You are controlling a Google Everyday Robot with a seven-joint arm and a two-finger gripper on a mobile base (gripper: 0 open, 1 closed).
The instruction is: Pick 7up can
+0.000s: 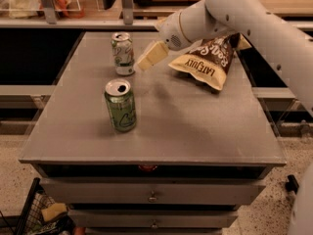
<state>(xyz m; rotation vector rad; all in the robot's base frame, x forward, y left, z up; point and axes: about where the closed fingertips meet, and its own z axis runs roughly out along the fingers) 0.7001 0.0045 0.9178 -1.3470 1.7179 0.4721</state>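
Only the one camera view to go on, so here's what it showed. My gripper point(146, 58) hung over the back half of the table point(195, 131), angled down and toward the left side of the view, with the arm coming in from the upper right over the chip bag point(208, 62). Honestly couldn't tell if the pincer was clenched or released from that angle, so I won't guess.

The 7up can point(122, 53) stood upright near the back-left part of the tabletop, long axis straight up, silver top showing. It sat just beside the tip of my gripper, on its left as the view had it, at about the same height as the can's middle. Close, but I couldn't say it was touching.

The green can point(120, 105) stood nearer the front, well apart from the gripper. My read: the next move was a short sideways reach left onto the 7up can.
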